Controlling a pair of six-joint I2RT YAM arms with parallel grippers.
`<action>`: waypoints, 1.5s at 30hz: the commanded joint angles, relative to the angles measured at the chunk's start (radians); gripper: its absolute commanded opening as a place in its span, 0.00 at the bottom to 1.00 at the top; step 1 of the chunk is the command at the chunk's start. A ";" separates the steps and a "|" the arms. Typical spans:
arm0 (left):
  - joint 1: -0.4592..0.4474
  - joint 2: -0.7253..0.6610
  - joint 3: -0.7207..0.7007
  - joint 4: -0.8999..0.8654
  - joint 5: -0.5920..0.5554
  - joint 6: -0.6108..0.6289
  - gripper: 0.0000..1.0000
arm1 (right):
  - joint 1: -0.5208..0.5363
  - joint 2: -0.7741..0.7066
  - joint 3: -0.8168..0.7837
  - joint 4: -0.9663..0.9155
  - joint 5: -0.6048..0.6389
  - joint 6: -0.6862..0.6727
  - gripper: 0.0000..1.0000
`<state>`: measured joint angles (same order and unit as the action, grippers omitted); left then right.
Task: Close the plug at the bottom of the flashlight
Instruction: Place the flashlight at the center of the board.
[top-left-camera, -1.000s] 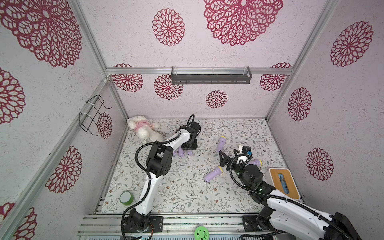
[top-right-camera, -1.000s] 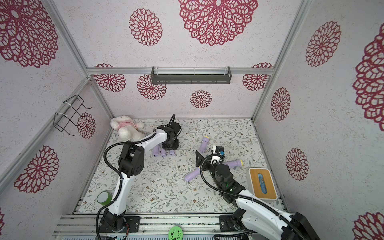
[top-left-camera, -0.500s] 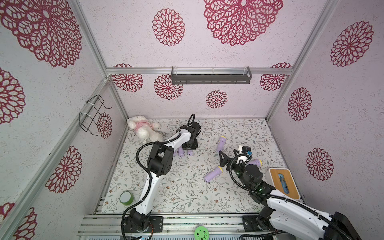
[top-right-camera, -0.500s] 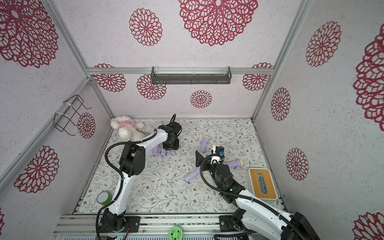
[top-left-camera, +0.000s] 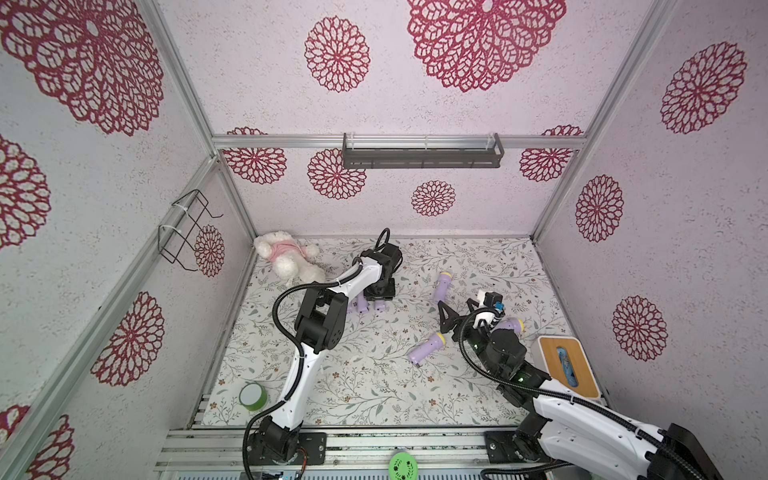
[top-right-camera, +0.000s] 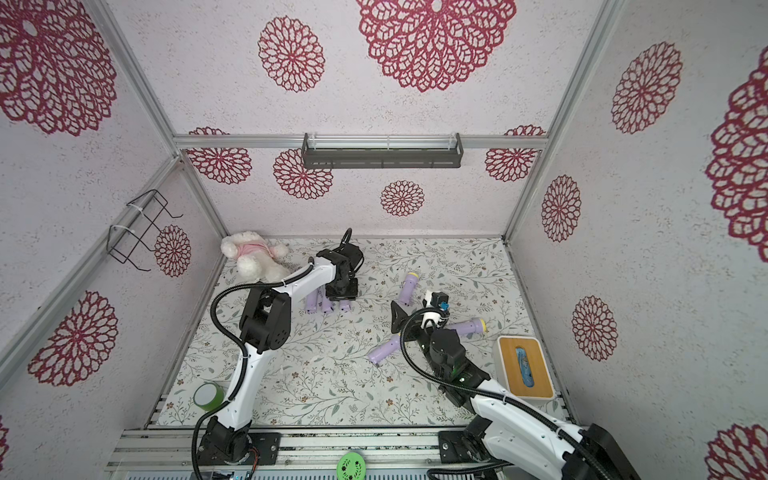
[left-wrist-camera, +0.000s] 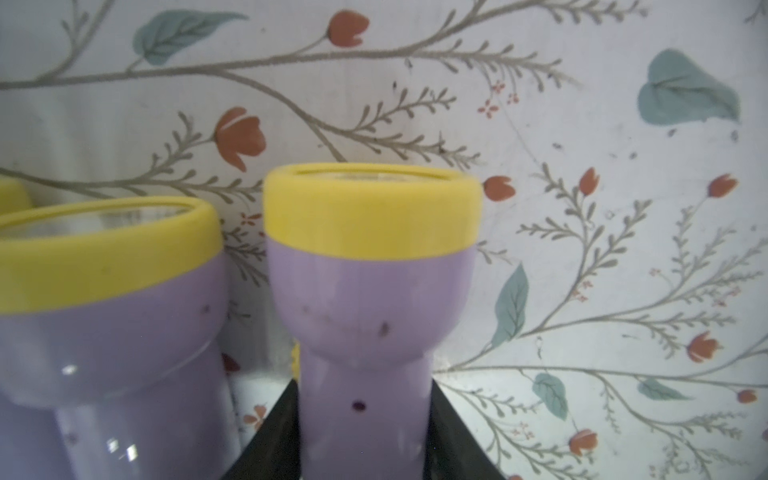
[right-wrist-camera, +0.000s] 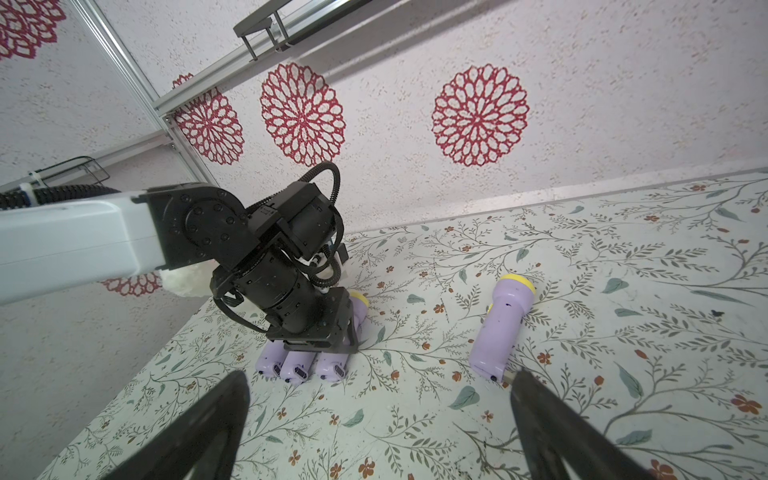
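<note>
Though nothing moved since earlier, left hand (top-left-camera: 377, 296) straddles flashlight (left-wrist-camera: 365, 291), grip unclear; right hand (right-wrist-camera: 380, 374) gapes empty.

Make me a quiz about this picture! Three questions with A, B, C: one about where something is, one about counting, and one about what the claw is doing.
1. Where on the table does the plush toy lie?
A. the far left corner
B. the middle
C. the near right corner

2. How many purple flashlights lie on the table?
A. four
B. six
C. eight

3. How is the right claw?
A. open, holding nothing
B. shut on a flashlight
C. shut on the plush toy

Answers:
1 A, because the toy lies where the back wall and the left wall meet.
2 B, because three lie side by side in a row and three more lie scattered.
3 A, because its jaws stand wide apart in the right wrist view, with only table between them.
</note>
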<state>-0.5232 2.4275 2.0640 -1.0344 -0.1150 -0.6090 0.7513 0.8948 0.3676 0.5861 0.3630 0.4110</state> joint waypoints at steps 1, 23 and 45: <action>-0.003 0.024 0.034 -0.032 -0.007 0.005 0.49 | -0.003 -0.006 0.001 0.048 0.007 0.008 0.99; -0.024 0.010 0.182 -0.111 -0.036 0.016 0.61 | -0.003 -0.016 -0.010 0.058 0.010 0.008 0.99; -0.135 -0.245 -0.002 0.011 -0.105 0.137 0.97 | -0.003 -0.071 -0.030 0.047 0.110 0.009 0.99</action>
<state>-0.6292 2.2478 2.1242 -1.0904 -0.1936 -0.5274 0.7513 0.8528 0.3347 0.6075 0.4171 0.4114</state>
